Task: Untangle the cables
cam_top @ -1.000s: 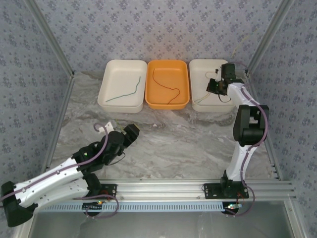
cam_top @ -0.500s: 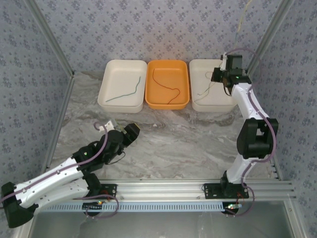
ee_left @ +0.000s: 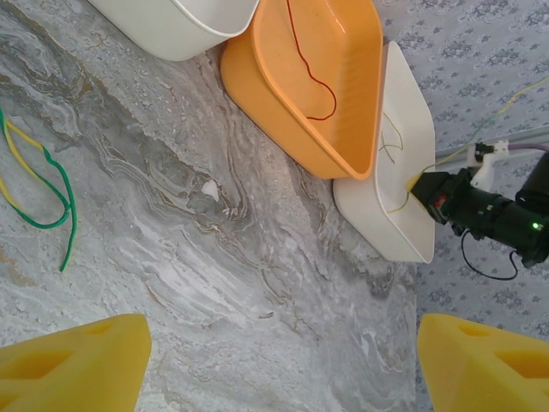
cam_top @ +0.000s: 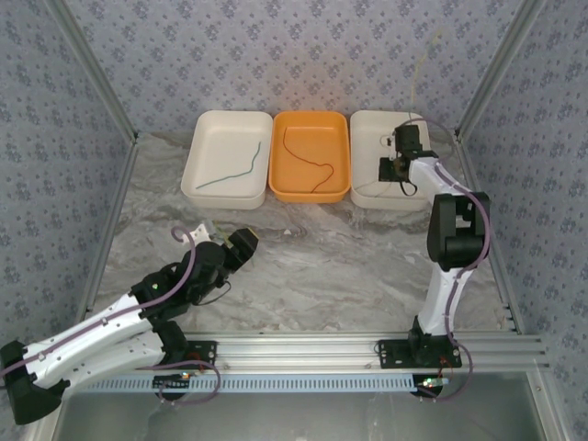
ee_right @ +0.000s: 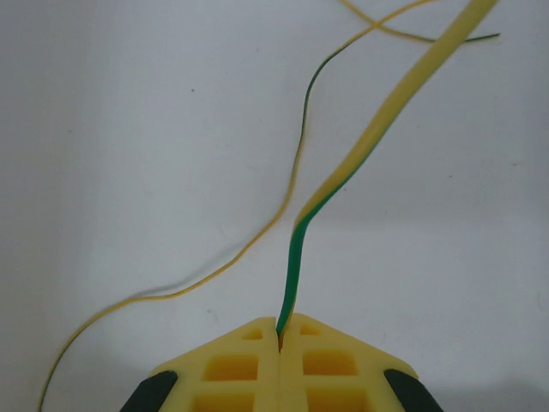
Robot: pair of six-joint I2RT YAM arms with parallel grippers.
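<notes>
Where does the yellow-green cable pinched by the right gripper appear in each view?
Top external: the yellow-green cable is a faint line running up from the right gripper, above the right white tray.
Left wrist: far right, the cable slants up-right from the gripper.
Right wrist: centre, the cable leaves the shut fingertips.
Shared landmark: the right gripper.

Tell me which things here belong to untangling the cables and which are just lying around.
Job: dark green cable in the left white tray; dark red cable in the orange tray; yellow-green cable pinched by the right gripper; green and yellow wires on the table.
Lying about: small white scrap on the table.
</notes>
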